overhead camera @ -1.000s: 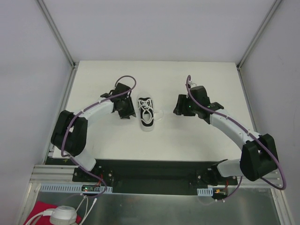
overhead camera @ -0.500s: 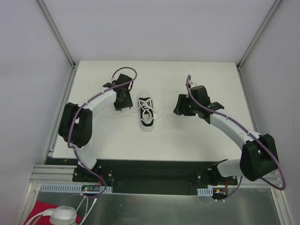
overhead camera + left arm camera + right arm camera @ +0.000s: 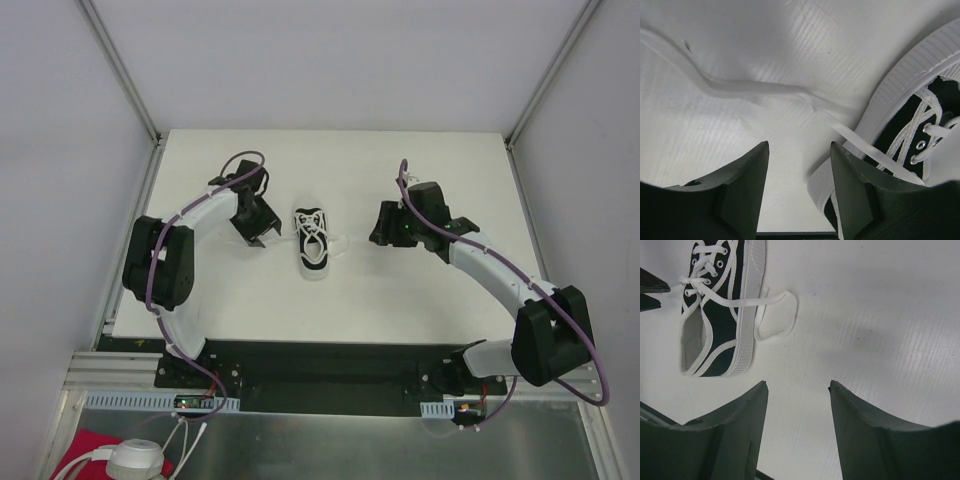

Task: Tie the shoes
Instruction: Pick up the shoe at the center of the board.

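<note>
The small black sneaker with white sole and white laces lies on the white table between my arms. My left gripper is open and empty, low over the table just left of the sneaker. In the left wrist view the gripper has bare table between its jaws; the sneaker's white sole sits by the right finger, and a loose lace trails left across the table. My right gripper is open and empty, right of the sneaker. In the right wrist view the gripper is apart from the sneaker and its lace loop.
The white table is bounded by grey walls with metal corner posts. The arm bases stand on a black rail at the near edge. A red cloth and a white object lie below the table edge.
My left arm has swung its elbow inward to the right and its gripper has shifted slightly left and turned beside the sneaker. The right arm and the sneaker have not moved.
</note>
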You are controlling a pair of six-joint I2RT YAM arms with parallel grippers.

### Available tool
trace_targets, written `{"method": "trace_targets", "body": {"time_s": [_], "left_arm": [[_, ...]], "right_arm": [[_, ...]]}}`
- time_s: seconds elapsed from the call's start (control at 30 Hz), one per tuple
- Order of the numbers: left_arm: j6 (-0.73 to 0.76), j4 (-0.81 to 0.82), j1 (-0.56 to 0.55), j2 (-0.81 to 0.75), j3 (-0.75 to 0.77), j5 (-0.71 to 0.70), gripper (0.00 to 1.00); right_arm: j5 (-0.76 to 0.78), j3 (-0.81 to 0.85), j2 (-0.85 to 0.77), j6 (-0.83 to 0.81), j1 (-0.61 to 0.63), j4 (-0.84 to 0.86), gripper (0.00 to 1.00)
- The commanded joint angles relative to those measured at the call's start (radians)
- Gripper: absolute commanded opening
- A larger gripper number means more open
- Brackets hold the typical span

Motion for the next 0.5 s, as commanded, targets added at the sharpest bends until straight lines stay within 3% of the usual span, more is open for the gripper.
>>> {"method": "trace_targets", "body": {"time_s": [0.0,0.47], "left_arm": [[-0.122,-0.016,-0.011,0.043,0.05,0.065,0.51],[-0.269,0.007,-0.012,0.1,0.065,-0.021,0.49]], "right_arm": [[-0.025,0.01,-0.031,-0.014,-0.006,0.006,0.56],[-0.044,-0.019,-0.037,-0.009,-0.007,0.012,0.56]]}}
